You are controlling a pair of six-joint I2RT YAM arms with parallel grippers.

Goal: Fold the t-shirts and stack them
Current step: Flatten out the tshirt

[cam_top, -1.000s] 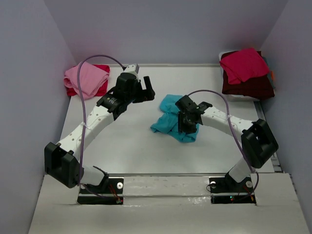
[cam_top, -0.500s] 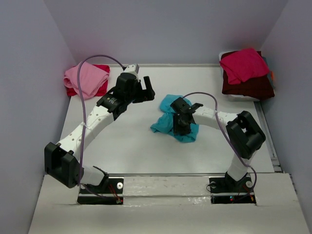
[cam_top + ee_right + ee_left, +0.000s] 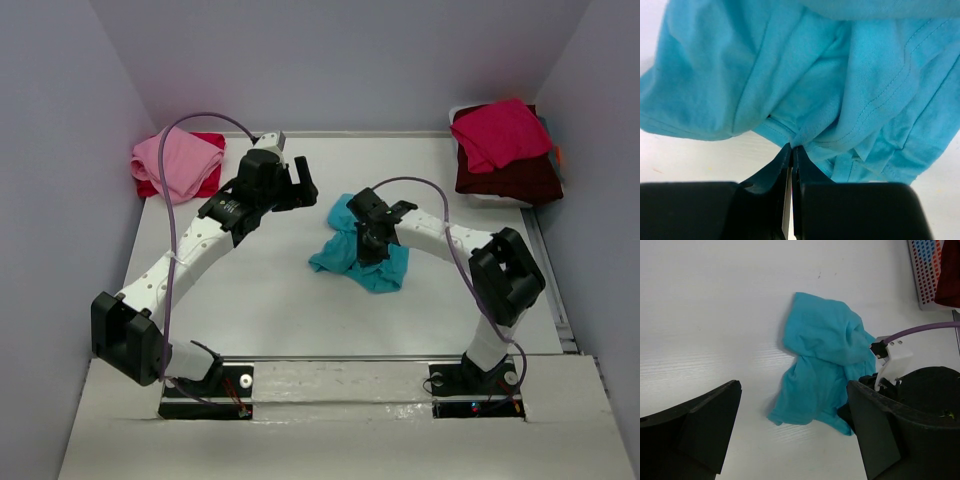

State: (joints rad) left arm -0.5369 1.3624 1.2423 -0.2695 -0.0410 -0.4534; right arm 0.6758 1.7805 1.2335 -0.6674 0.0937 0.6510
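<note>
There are five t-shirts and two arms. One turquoise t-shirt [image 3: 338,256] lies crumpled near the middle of the white table [image 3: 260,300], and no other shirt touches it. In the far left corner there are two shirts, a pink t-shirt [image 3: 178,160] lying on top of a red t-shirt [image 3: 210,140]. In the far right corner there are two more, a crimson t-shirt [image 3: 498,132] on top of a dark maroon t-shirt [image 3: 510,178]. Beside that pile the left wrist view shows a basket with little holes, through which coloured cloth shows. The right gripper [image 3: 791,150] is down on the turquoise t-shirt [image 3: 805,75]. Its two fingers are pressed together, with a small fold of the cloth pinched between them at the shirt's edge. From above, the right gripper [image 3: 372,240] and its arm cover the middle of the shirt, so only the shirt's left and near parts show well. The left gripper [image 3: 300,180] hangs over bare table to the left of the turquoise t-shirt [image 3: 820,365]. Its two black fingers are wide apart with nothing held between them [image 3: 793,386]. There are two purple cables, one looping over the left arm [image 3: 190,125] and one over the right arm [image 3: 420,185].
</note>
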